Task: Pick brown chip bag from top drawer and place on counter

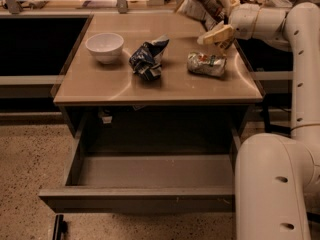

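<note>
While over counter (150,86), gripper (222,17) w/ bag (199,3)

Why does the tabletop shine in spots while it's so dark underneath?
Camera view: warm light leaves pale glare streaks on the glossy counter; the counter shades the back of the open top drawer, nearly black; the pincer, gripping the brown chip bag above the counter's far right corner, is brightly lit.

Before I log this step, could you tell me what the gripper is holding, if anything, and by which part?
The gripper holds the brown chip bag by its right-hand end, in the air above the far right corner of the counter.
</note>
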You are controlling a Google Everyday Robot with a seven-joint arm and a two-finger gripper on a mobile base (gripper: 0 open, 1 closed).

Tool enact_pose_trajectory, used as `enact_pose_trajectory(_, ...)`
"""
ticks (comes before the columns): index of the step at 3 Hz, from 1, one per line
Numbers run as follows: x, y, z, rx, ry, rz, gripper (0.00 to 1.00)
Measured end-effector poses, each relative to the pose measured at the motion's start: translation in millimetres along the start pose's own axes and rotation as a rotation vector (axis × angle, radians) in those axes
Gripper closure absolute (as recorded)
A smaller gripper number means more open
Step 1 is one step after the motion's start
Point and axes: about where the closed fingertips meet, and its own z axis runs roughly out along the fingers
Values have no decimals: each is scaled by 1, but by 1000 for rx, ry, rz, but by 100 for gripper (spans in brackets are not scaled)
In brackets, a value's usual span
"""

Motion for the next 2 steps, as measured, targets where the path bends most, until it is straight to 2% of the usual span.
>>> enact_pose_trajectory(1,4,34,26,-132,-48,60,0)
enact_pose_trajectory(2,4,34,27,-132,-48,60,0)
